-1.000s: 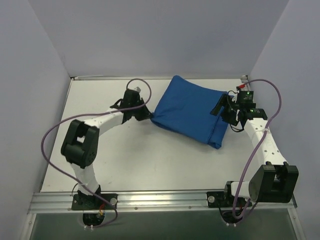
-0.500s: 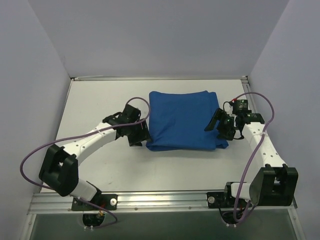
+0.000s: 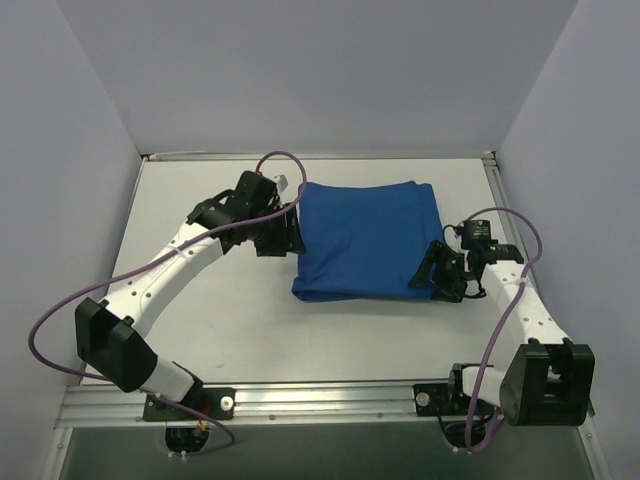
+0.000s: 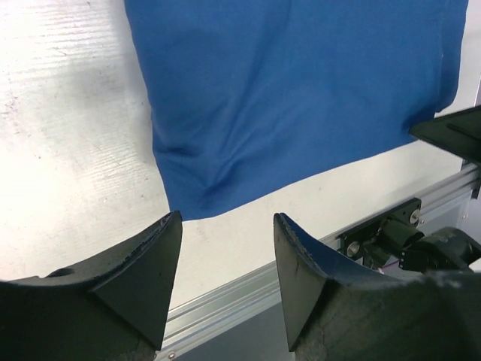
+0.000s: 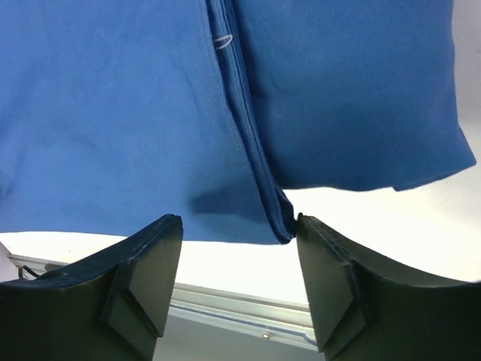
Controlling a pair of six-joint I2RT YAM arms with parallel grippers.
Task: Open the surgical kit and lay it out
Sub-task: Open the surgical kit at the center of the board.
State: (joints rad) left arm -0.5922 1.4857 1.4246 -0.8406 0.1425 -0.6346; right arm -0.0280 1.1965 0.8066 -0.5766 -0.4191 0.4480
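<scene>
The surgical kit [image 3: 365,238] is a folded royal-blue cloth bundle lying flat and square in the middle of the table; only its wrap shows. My left gripper [image 3: 287,235] sits at the bundle's left edge, open, with nothing between its fingers. In the left wrist view, the blue cloth [image 4: 301,98] lies ahead of the left gripper [image 4: 227,229], and bare table shows in the gap. My right gripper [image 3: 432,272] is open at the bundle's near right corner. In the right wrist view, a folded seam of the cloth [image 5: 255,165] ends just beside the right fingertip [image 5: 312,233] of the right gripper [image 5: 239,229].
An aluminium rail [image 3: 330,398] runs along the near edge, by the arm bases. Purple cables [image 3: 60,330] loop beside both arms. Grey walls close in the table on the left, back and right.
The bundle has turned from tilted to square and slid toward the front. My left gripper opened, let go of the cloth and drew back along its left edge. The right gripper moved nearer.
</scene>
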